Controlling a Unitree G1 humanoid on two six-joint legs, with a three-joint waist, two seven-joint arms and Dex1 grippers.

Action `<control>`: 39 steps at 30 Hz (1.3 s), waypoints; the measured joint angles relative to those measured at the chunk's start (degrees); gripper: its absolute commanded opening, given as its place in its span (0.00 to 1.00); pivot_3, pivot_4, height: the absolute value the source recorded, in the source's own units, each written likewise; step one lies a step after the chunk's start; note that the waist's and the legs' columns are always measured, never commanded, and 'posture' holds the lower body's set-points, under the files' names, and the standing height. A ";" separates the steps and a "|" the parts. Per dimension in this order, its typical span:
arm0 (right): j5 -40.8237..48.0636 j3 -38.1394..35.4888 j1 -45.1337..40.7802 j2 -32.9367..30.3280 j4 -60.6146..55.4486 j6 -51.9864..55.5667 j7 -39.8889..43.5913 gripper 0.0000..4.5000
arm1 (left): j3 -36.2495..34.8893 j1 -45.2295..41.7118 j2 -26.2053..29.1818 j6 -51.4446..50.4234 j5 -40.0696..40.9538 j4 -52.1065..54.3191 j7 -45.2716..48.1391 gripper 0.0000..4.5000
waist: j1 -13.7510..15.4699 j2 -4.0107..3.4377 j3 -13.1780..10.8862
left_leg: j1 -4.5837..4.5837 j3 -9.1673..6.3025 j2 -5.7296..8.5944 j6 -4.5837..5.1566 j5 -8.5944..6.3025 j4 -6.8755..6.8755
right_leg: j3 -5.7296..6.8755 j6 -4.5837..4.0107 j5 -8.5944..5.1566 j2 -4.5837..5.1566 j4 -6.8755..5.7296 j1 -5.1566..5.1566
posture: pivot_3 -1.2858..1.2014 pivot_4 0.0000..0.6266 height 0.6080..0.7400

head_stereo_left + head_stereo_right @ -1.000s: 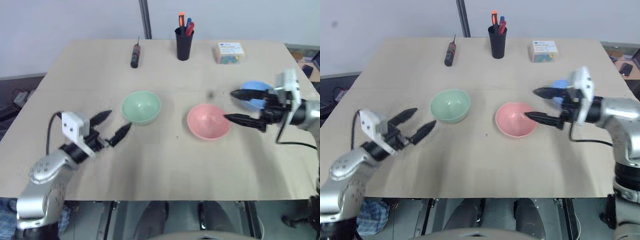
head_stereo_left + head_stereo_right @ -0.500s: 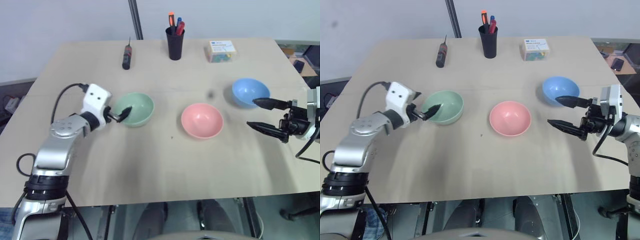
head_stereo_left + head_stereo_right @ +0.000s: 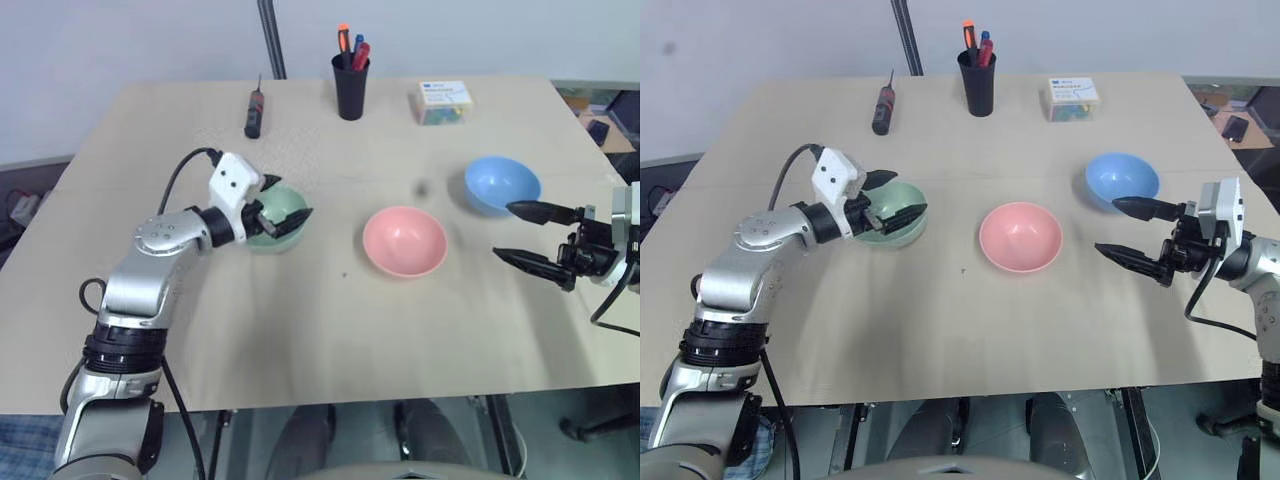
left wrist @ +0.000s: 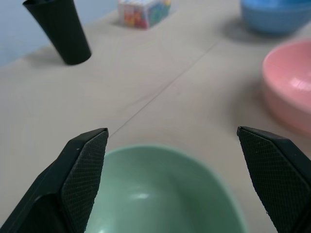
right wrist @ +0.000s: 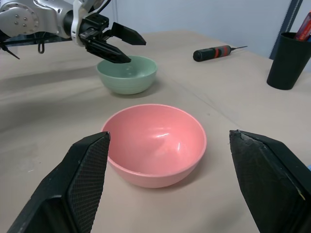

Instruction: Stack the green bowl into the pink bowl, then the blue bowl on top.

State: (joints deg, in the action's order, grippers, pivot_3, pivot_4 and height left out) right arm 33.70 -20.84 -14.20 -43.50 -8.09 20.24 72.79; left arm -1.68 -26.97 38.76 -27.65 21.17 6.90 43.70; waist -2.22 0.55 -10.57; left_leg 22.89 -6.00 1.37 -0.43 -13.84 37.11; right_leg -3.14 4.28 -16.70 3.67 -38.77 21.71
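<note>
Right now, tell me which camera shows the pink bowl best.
The right wrist view: the pink bowl sits whole and close, rim and inside both plain, between the open right gripper's fingers. The head views show it whole but small, from above. The left wrist view catches just a blurred slice of it at the edge.

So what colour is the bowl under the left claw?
Pale mint green bowl, clearest in the right wrist view.

Hidden and cropped parts

The left claw is covering part of the green bowl; the pink bowl and blue bowl are running off the left wrist view's edge, and the small box's print is reading too small.
</note>
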 measured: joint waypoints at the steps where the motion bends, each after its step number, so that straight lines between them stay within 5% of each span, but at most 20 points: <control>1: 0.02 0.02 0.03 -0.26 -0.09 -0.05 -0.20 0.91 | 0.17 0.94 0.22 -0.76 0.34 0.81 0.74 1.00 | -0.01 0.00 0.00 | -0.01 0.00 0.00 0.00 0.00 0.00 | -0.02 0.00 0.00 0.00 0.00 0.00 | 0.52 0.24 1.00; 13: 0.55 0.37 0.05 -1.21 -0.12 -0.13 -0.82 0.91 | 4.40 5.26 2.69 -3.69 -4.55 0.52 2.71 1.00 | 0.15 0.00 0.00 | -0.01 0.01 0.00 0.00 0.00 0.04 | 0.00 0.00 0.00 0.00 -0.04 -0.01 | 0.52 0.24 1.00; 17: 0.57 0.56 0.03 -1.24 -0.11 -0.35 -0.83 0.92 | 4.64 5.37 2.67 -2.86 -6.48 -1.27 2.14 0.76 | 0.16 0.00 0.00 | -0.01 -0.01 0.00 0.00 0.00 0.04 | 0.01 0.00 0.00 0.00 -0.05 -0.01 | 0.52 0.24 1.00; 25: 0.59 0.65 0.04 -1.24 -0.04 -0.45 -0.82 0.92 | 4.14 4.58 2.53 -1.52 -8.14 -1.48 1.84 0.01 | 0.18 0.00 0.00 | -0.02 -0.03 0.00 0.00 0.00 0.05 | 0.01 0.00 0.00 0.00 -0.06 -0.01 | 0.52 0.24 1.00; 39: 0.65 2.41 -0.91 -1.23 1.55 -0.81 -0.60 0.92 | 9.02 -9.56 1.81 2.68 -10.16 -4.07 8.64 0.01 | 0.57 0.00 0.00 | 0.07 0.11 0.06 0.00 0.01 0.15 | 0.10 0.00 0.00 0.01 -0.04 -0.04 | 0.52 0.24 1.00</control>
State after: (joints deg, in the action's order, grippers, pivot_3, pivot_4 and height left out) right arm 34.34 -18.43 -15.11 -44.73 -6.54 19.43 72.19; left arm 7.35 -36.54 40.56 -24.97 11.01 2.83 52.33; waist -1.65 0.56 -10.56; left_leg 22.96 -5.89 1.43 -0.43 -13.83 37.25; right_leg -3.04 4.29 -16.70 3.68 -38.81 21.67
